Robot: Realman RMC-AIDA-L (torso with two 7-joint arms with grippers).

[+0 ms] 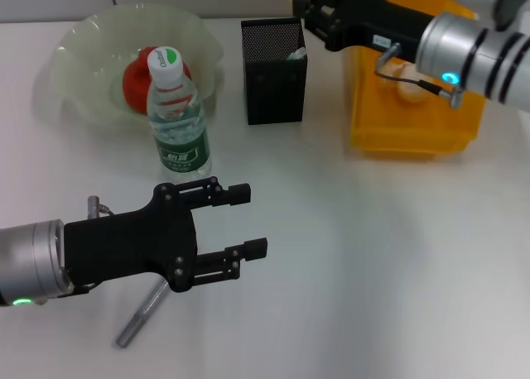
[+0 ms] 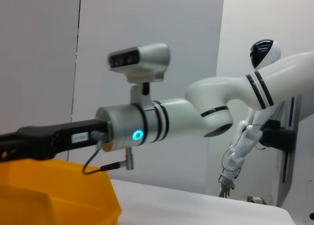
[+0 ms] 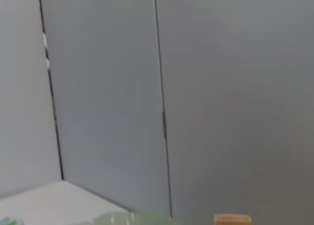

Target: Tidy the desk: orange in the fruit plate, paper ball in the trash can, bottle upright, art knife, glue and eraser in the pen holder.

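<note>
The left gripper (image 1: 252,222) hangs low over the table (image 1: 373,271) with its fingers spread and nothing between them; just behind and beneath it lies a grey stick-like tool (image 1: 142,314), probably the art knife, flat on the surface and partly hidden by the arm. Beyond the fingers the bottle (image 1: 175,114) already stands upright, touching the front rim of the fruit plate (image 1: 83,40), where the orange (image 1: 137,77) sits. Farther off, the right gripper (image 1: 308,13) hovers just above the pen holder (image 1: 273,69), next to the yellow bin (image 1: 414,114); its fingers seem closed on a small item. A pale item shows at the holder's rim. The step in hand looks like putting the right gripper's item into the pen holder; to fetch the knife, the left arm should draw back, turn its fingers across the shaft, and close near the middle so the tool does not tip
</note>
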